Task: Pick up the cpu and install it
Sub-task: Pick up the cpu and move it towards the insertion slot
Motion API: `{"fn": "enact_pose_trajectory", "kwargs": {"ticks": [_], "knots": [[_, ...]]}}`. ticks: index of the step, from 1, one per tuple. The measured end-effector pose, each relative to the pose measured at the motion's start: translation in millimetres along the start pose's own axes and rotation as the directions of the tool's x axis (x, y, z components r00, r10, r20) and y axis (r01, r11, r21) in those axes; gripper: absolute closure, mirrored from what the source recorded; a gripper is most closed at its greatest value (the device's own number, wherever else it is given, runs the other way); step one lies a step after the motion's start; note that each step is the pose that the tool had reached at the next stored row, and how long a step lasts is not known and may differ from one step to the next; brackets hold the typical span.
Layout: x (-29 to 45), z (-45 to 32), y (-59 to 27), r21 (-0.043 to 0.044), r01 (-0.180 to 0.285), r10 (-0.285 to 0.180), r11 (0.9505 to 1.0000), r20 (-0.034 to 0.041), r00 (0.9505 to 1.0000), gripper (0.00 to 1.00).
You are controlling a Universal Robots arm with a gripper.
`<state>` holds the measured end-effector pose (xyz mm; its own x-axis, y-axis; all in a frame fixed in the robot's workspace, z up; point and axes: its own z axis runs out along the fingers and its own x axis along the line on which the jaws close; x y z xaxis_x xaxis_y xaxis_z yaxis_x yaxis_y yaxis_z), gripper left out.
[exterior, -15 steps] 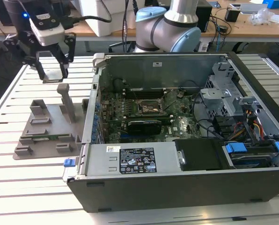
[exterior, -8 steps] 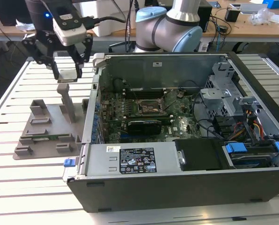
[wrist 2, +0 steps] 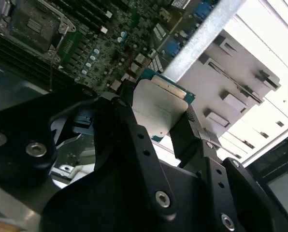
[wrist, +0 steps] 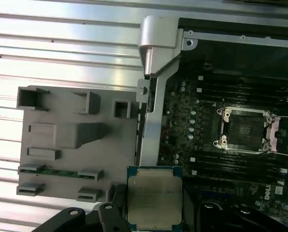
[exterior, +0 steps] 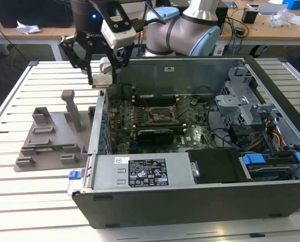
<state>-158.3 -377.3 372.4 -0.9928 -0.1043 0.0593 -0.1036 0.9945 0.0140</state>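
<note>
The cpu is a flat square chip with a pale silvery top and a thin green rim, held in the air by my gripper, which is shut on it. In the exterior view the gripper hangs over the open computer case's rear corner on that view's left, with the cpu showing as a pale plate between the fingers. The black cpu socket lies open on the motherboard, some way from the chip. The socket sits mid-board in the exterior view.
A grey parts holder with slots and an upright post lies on the slatted table outside the case, on the exterior view's left. Inside the case are a power supply with a white label, drive bays, cables and a black card.
</note>
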Motion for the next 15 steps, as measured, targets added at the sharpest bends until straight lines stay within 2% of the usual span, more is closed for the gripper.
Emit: {"fn": "enact_pose_trajectory", "kwargs": {"ticks": [3,5,8,9,15], "knots": [[-16.0,-1.0,-1.7,-0.0001,0.000,0.000,1.0000,-0.0030,1.0000,0.45],[-31.1,-1.8,-3.3,-0.0005,0.000,0.000,1.0000,-0.0054,1.0000,0.45],[-45.5,-2.6,-4.8,-0.0007,0.000,0.000,1.0000,-0.0077,1.0000,0.45],[-53.2,-2.9,-5.6,-0.0009,0.000,0.000,1.0000,-0.0096,1.0000,0.45],[-82.8,-3.0,-8.5,-0.0018,0.000,0.000,1.0000,-0.0172,0.9999,0.45]]}}
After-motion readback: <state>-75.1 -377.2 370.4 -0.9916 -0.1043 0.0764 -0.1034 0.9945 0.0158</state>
